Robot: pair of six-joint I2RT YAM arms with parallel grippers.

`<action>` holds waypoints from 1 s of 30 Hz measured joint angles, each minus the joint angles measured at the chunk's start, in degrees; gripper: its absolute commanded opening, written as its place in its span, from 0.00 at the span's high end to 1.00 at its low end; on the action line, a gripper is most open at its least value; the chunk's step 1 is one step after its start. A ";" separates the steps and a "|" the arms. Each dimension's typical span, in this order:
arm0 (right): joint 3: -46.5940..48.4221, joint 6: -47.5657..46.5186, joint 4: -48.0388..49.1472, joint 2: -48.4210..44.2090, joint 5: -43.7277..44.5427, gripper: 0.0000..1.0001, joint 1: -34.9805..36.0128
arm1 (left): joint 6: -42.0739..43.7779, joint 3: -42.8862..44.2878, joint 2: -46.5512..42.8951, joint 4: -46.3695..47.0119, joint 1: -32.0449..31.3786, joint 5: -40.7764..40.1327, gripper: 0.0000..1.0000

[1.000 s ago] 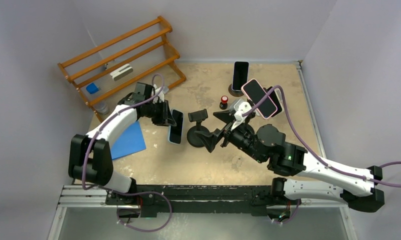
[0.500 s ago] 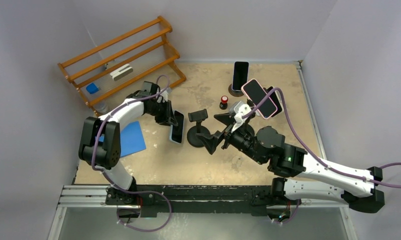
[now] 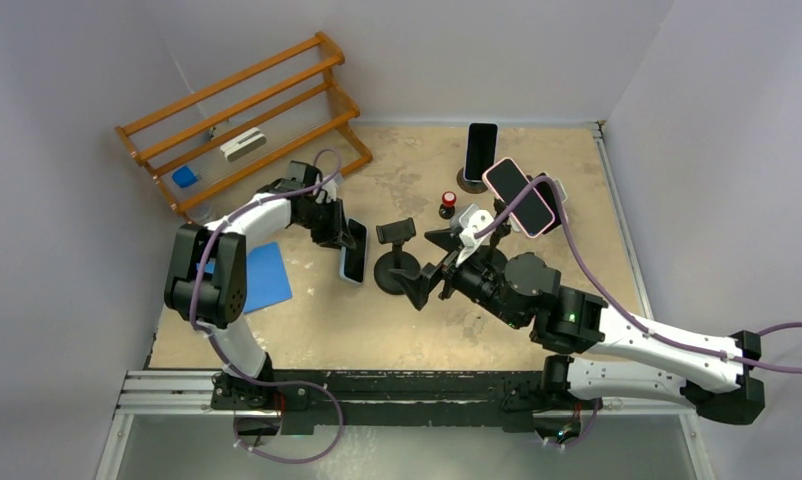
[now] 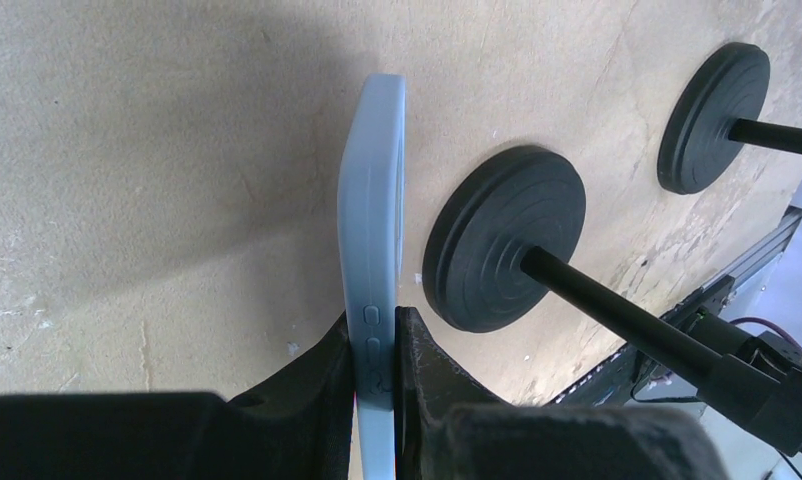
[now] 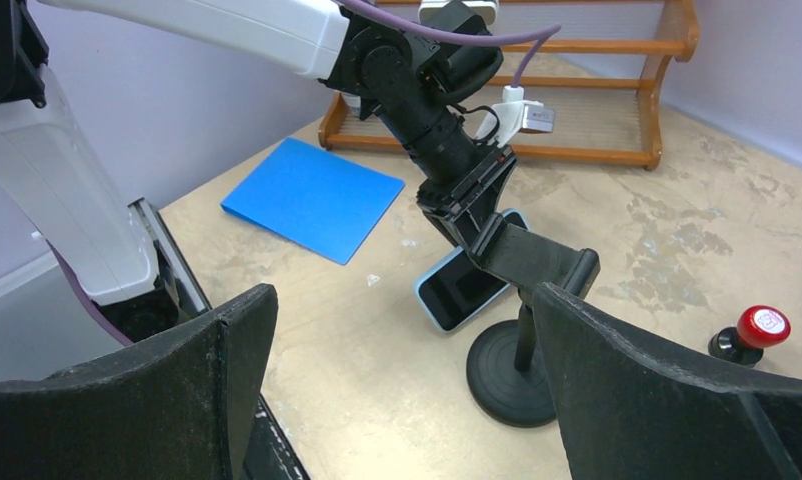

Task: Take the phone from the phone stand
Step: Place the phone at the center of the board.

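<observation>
Top external view: three phones [image 3: 480, 148], the blue-cased phone [image 3: 354, 254] clamped in left claw [image 3: 344, 240]; right claw [image 3: 429, 262] apart; seemingly three stands [image 3: 389, 275].

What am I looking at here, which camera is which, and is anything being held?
Two robot arms are bolted at the near edge of the table. The wide picture looks down from above; the other two come from cameras on each wrist. The left end effector is shut on a phone in a light blue case, beside the empty black round-based phone stand. The right end effector is open, holding nothing, facing that stand. Also there: a wooden slatted rack, a flat blue sheet, a small red-capped item, a black phone and a pink-cased phone on stands.
</observation>
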 measured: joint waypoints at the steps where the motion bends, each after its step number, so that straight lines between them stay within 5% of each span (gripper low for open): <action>1: 0.00 0.00 0.00 0.17 -0.02 0.02 0.00 | 0.00 0.00 0.13 0.09 0.11 -0.02 1.00; 13: 0.00 0.02 0.04 0.90 0.00 0.02 0.00 | -1.27 -1.20 0.44 2.49 0.70 -0.09 0.99; 30: -0.96 0.28 0.04 0.74 0.20 0.02 0.00 | -1.36 -1.44 1.27 3.61 0.90 -0.79 0.80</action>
